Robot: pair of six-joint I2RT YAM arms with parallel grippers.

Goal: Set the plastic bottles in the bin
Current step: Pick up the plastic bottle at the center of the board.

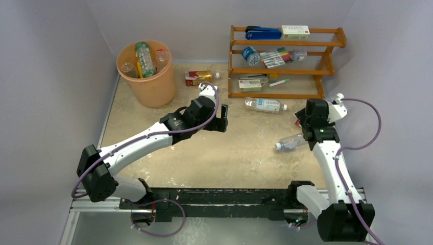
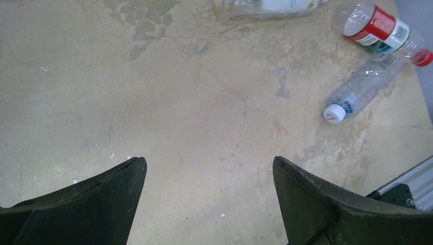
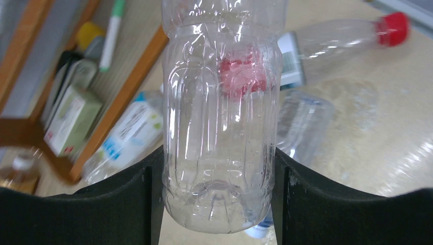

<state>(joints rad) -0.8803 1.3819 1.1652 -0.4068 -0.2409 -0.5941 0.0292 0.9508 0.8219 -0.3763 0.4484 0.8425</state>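
Observation:
My right gripper (image 3: 219,178) is shut on the lower body of a clear plastic bottle (image 3: 220,112), held off the table at the right, in front of the rack. In the top view the right gripper (image 1: 305,121) covers most of that bottle. My left gripper (image 2: 209,168) is open over bare table at the centre, nothing between its fingers; it shows in the top view too (image 1: 221,121). On the table lie a white-labelled bottle (image 1: 263,105), a clear white-capped bottle (image 1: 291,143) and a red-and-gold boxy bottle (image 1: 198,77). The peach-orange bin (image 1: 153,92) stands at the back left with bottles (image 1: 144,58) inside.
A wooden rack (image 1: 240,71) with markers, boxes and a stapler stands at the back right, close behind my right gripper. A red-labelled bottle (image 2: 375,28) and the white-capped bottle (image 2: 357,92) lie to the right of my left gripper. Walls enclose the table on three sides.

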